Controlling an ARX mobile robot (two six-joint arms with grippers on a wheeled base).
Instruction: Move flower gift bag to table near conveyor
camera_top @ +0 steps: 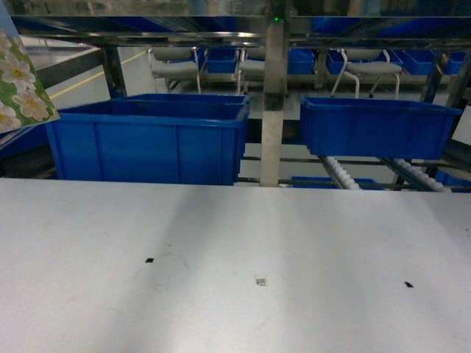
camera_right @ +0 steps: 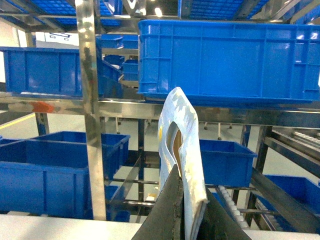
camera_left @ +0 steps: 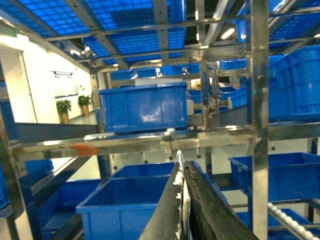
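The flower gift bag [camera_top: 18,81], green with white blossoms, hangs at the far top-left of the head view, above the table [camera_top: 235,220]. In the left wrist view my left gripper [camera_left: 182,165] is shut on a thin white-edged sheet [camera_left: 178,156], seen edge-on, apparently that bag's rim. In the right wrist view my right gripper [camera_right: 190,177] is shut on a pale paper bag [camera_right: 182,115] with a cut-out handle, standing upright. Neither gripper shows in the head view. The conveyor's white rollers [camera_top: 342,173] run behind the table at the right.
A large blue bin [camera_top: 147,140] and a smaller one [camera_top: 375,125] sit in the steel rack beyond the table's far edge, split by an upright post [camera_top: 272,103]. More bins fill the upper shelves [camera_right: 225,50]. Chairs [camera_top: 176,66] stand further back.
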